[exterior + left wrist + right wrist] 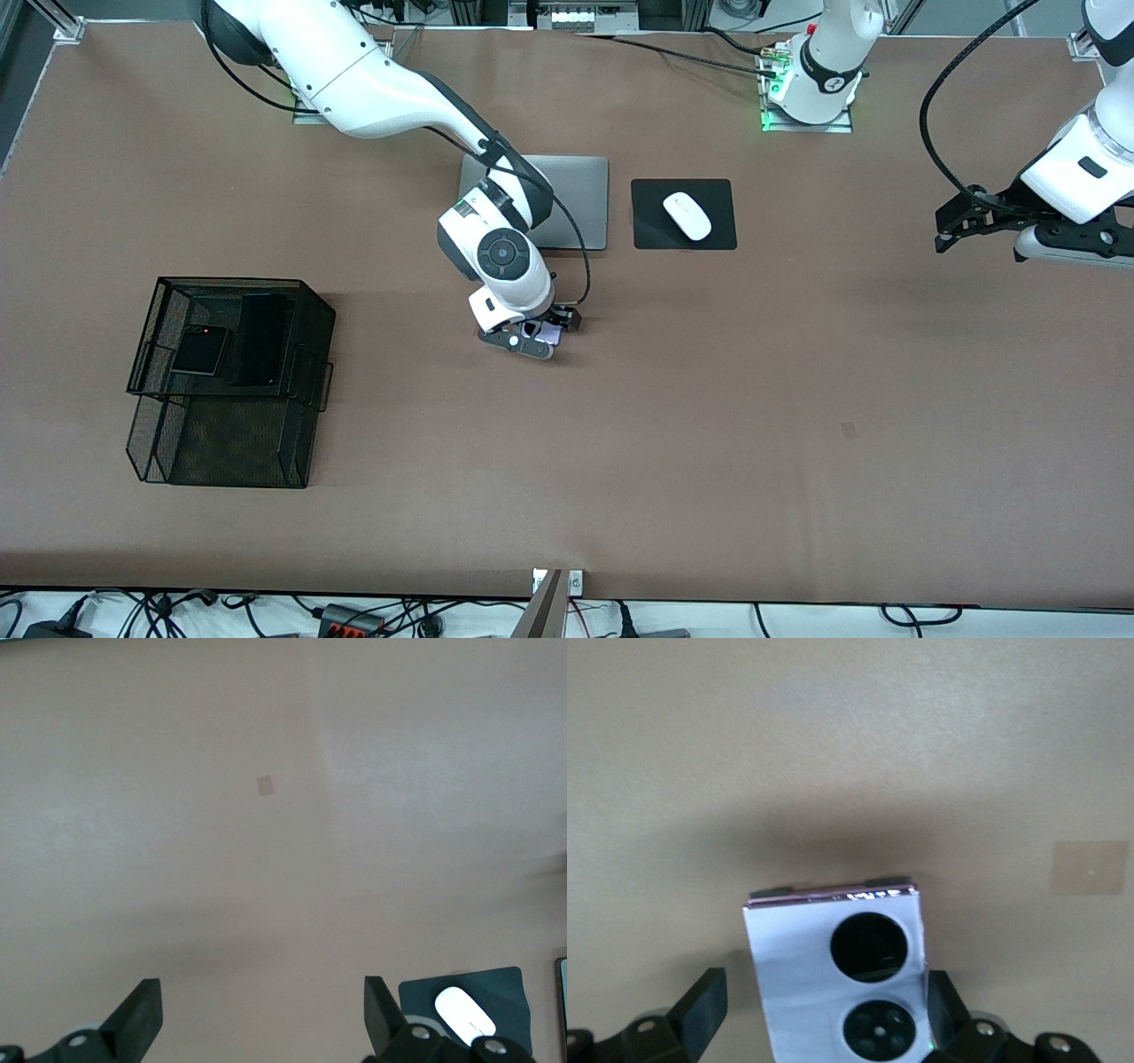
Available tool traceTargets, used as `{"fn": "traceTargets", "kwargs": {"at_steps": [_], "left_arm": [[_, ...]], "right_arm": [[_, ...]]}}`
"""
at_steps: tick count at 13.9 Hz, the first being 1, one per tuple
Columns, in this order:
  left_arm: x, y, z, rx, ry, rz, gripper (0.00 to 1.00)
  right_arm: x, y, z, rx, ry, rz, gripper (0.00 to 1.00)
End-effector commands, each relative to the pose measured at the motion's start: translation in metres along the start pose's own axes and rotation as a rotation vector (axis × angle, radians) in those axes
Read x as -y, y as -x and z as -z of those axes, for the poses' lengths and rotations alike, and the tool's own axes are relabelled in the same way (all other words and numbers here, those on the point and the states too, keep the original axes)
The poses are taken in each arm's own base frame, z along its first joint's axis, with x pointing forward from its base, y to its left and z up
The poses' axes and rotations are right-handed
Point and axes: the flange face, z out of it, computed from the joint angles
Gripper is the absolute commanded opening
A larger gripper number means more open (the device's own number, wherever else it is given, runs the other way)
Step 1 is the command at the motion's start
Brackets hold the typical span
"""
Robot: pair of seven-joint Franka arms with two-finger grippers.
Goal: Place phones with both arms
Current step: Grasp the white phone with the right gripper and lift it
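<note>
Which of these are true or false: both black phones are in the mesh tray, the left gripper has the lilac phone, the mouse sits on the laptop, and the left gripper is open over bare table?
1. Both black phones lie in the upper mesh tray: true. The long black phone and the small black folded phone lie side by side in it.
2. The left gripper has the lilac-white phone: false. That phone sits between the fingers of the right gripper; one finger touches its edge, the other stands apart.
3. The white mouse sits on the silver laptop: false. It rests on a black mouse pad beside the laptop.
4. The left gripper is open over bare table: true.
</note>
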Motion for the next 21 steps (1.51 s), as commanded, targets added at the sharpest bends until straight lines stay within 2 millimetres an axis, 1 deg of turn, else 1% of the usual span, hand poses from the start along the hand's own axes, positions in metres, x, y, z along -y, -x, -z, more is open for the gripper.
{"fn": "traceTargets", "kwargs": {"at_steps": [1, 4, 8, 10, 12, 13, 14, 15, 17, 21], "left_arm": [[-0.002, -0.005, 0.009, -0.008, -0.013, -0.013, 1.0], [-0.003, -0.004, 0.012, 0.004, -0.012, -0.01, 1.0], [-0.002, -0.001, 0.015, 0.022, -0.012, -0.008, 1.0], [-0.002, -0.002, 0.015, 0.022, -0.014, -0.01, 1.0], [-0.002, -0.002, 0.015, 0.022, -0.012, -0.005, 1.0], [-0.001, -0.002, 0.015, 0.022, -0.013, -0.004, 1.0], [0.001, -0.002, 0.015, 0.022, -0.011, 0.001, 1.0], [0.0, -0.002, 0.015, 0.022, -0.011, -0.001, 1.0], [0.0, -0.002, 0.015, 0.022, -0.011, -0.001, 1.0], [0.0, -0.002, 0.015, 0.022, -0.014, -0.002, 1.0]], "right_arm": [[0.005, 0.001, -0.007, -0.017, -0.006, -0.018, 1.0], [0.004, 0.002, -0.013, -0.012, 0.002, -0.016, 1.0], [0.003, 0.002, -0.013, -0.025, 0.016, 0.008, 1.0], [0.003, -0.003, -0.005, -0.031, 0.023, 0.011, 1.0], [0.013, -0.013, 0.021, -0.031, 0.042, 0.001, 1.0], [0.015, -0.015, 0.026, -0.028, 0.045, -0.002, 1.0], [0.015, -0.014, 0.024, -0.027, 0.048, -0.004, 1.0], [0.017, -0.009, 0.018, -0.024, 0.052, 0.003, 1.0], [0.014, -0.008, 0.002, -0.034, 0.079, 0.021, 1.0], [0.014, -0.003, -0.011, -0.027, 0.092, 0.031, 1.0]]}}
